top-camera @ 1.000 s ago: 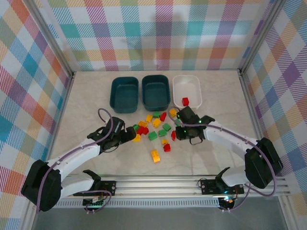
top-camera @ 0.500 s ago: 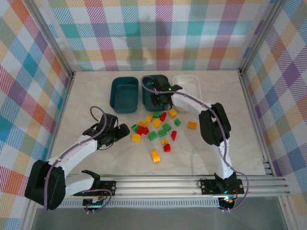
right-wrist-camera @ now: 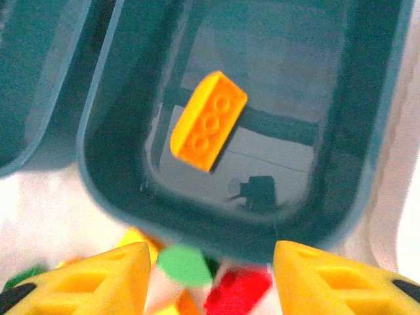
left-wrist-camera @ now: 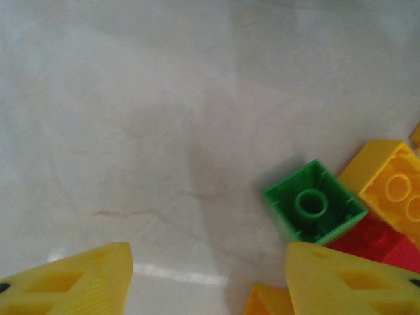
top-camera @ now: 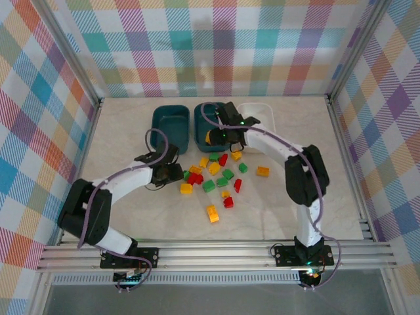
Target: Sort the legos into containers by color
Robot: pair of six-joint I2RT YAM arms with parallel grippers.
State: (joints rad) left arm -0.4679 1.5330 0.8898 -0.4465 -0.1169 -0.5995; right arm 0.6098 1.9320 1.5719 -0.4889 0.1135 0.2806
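Left gripper (left-wrist-camera: pixel 209 279) sits up at the legos (top-camera: pixel 209 186) now, spread, empty — right gripper (right-wrist-camera: pixel 209 266) likewise spread and empty, but over the middle bin; one orange brick (right-wrist-camera: pixel 209 121) in the middle bin (right-wrist-camera: pixel 118 164), three bins (top-camera: pixel 169 128) total.

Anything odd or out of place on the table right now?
Nothing spilled or damaged. A green brick by the left gripper lies upside down, hollow side up, and one orange brick sits alone, right of the pile.

Glossy plastic bin (right-wrist-camera: pixel 357 131), perhaps polished tabletop (left-wrist-camera: pixel 131 98)
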